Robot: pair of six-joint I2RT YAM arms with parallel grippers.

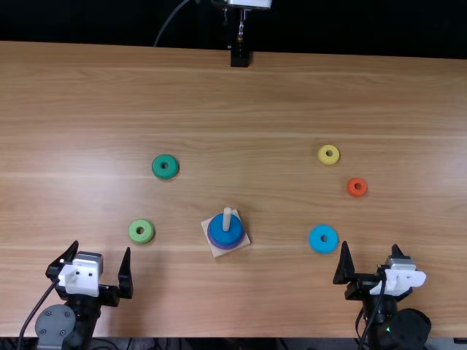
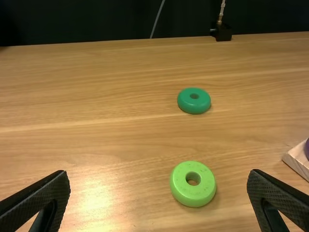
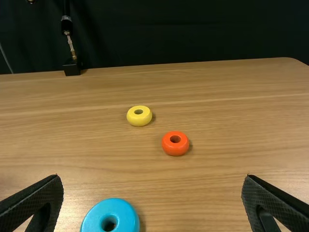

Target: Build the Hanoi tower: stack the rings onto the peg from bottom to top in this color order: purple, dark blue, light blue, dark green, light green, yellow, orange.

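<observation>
My left gripper (image 1: pixel 102 264) stands open at the near left, and in the left wrist view the same gripper (image 2: pixel 158 186) has nothing between its fingers. My right gripper (image 1: pixel 370 261), also the gripper (image 3: pixel 152 188) in the right wrist view, is open and holds nothing. On the wooden peg (image 1: pixel 227 213) the dark blue ring (image 1: pixel 225 230) lies over the purple ring (image 1: pixel 212 240), on a square base (image 1: pixel 220 252). Loose on the table: light green ring (image 1: pixel 141 231), dark green ring (image 1: pixel 166 166), light blue ring (image 1: pixel 323 238), yellow ring (image 1: pixel 328 154), orange ring (image 1: pixel 357 187).
The wooden table (image 1: pixel 241 109) spreads between the arms and a dark curtain. A black mount (image 1: pixel 239 55) stands at its far edge, with a thin cable (image 1: pixel 169 20) behind.
</observation>
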